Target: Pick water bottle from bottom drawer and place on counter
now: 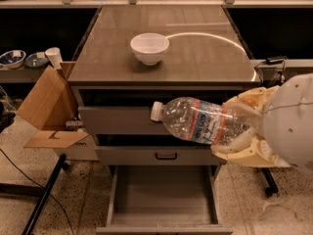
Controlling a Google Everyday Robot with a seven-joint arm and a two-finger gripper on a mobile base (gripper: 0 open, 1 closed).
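The water bottle [200, 122] is clear and crinkled, with a white cap and a blue, white and red label. It lies sideways in the air, cap pointing left, in front of the upper drawers. My gripper [242, 129] is at the right, its cream fingers shut on the bottle's base end. The bottom drawer [164, 195] is pulled open below, plain grey inside and nothing in it. The counter [195, 48] is the glossy grey-brown top of the cabinet, above and behind the bottle.
A white bowl [149, 48] stands on the counter left of centre. An open cardboard box [46, 106] leans against the cabinet's left side. A shelf at the far left holds small dishes [12, 58]. A black stand leg [44, 197] crosses the floor at lower left.
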